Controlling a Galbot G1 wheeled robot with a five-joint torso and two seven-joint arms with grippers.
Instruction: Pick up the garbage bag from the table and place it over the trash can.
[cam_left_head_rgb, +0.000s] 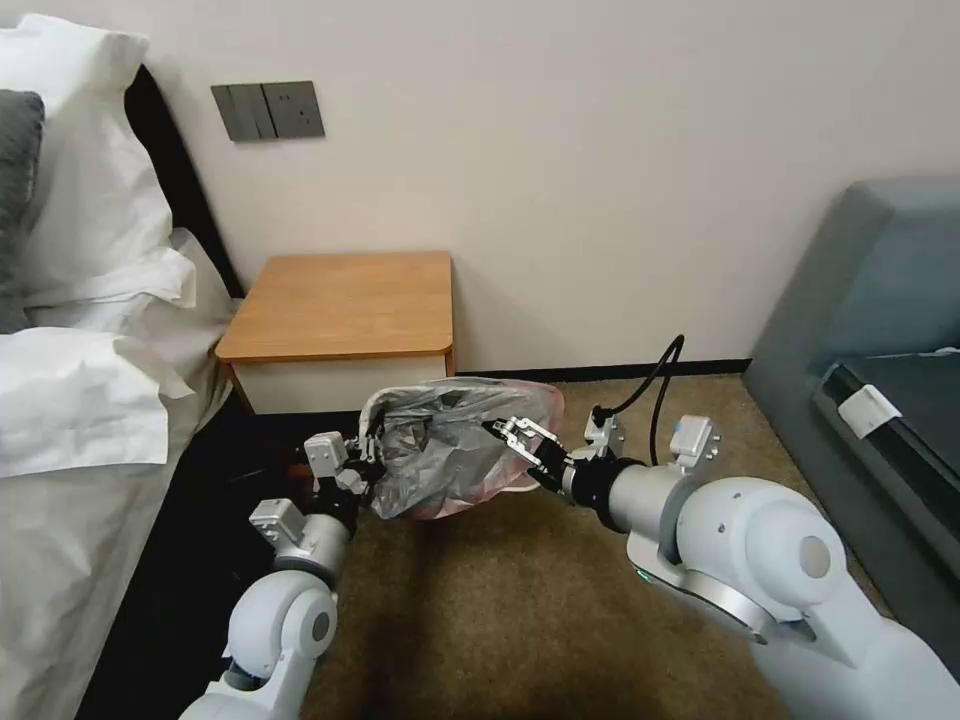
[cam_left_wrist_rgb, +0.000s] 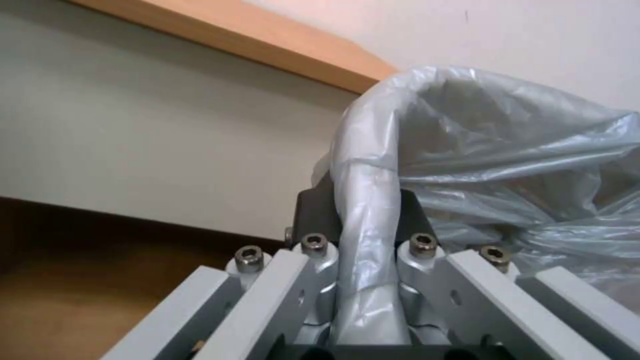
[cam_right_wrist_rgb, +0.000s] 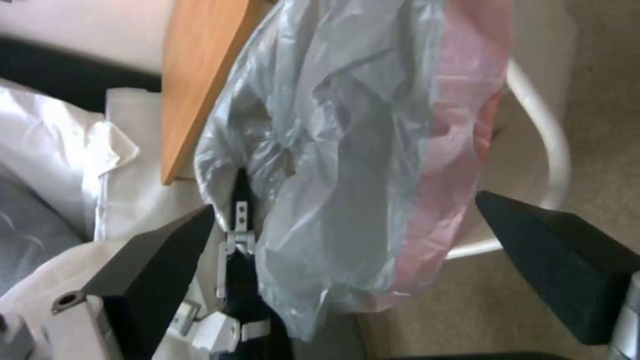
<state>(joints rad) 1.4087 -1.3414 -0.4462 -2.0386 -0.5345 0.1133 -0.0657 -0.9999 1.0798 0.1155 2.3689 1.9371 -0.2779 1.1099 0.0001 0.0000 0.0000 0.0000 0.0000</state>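
A wheeled robot faces a small bedside table (cam_left_head_rgb: 340, 305) with an orange-brown wooden top and a white drawer front, standing against a pale wall beside a bed (cam_left_head_rgb: 85, 380) with white linen. Just in front of the table, lower than its top, the garbage bag (cam_left_head_rgb: 450, 450) hangs in the air above the brown carpet (cam_left_head_rgb: 500, 610). It is a wrinkled, glossy, translucent grey film with a pinkish edge on the side away from the table. The left gripper (cam_left_head_rgb: 372, 450) reaches up from the carpet side of the table and pinches the bag's edge nearest the bed; in the left wrist view a rolled strip of the grey film (cam_left_wrist_rgb: 367, 225) runs straight down between its dark pads, which are pressed onto it. The right gripper (cam_left_head_rgb: 505, 432) comes in from the other side and sits at the middle of the bag, on the side away from the bed. In the right wrist view its two dark fingers (cam_right_wrist_rgb: 160, 260) stand spread wide apart, with the bag hanging between them and not touched by either. Behind the pink part of the bag in that same view, the cream rolled rim of the trash can (cam_right_wrist_rgb: 557, 150) curves around in the air with the bag. A grey sofa (cam_left_head_rgb: 870, 300) stands well away from the table, along the far side of the carpet.
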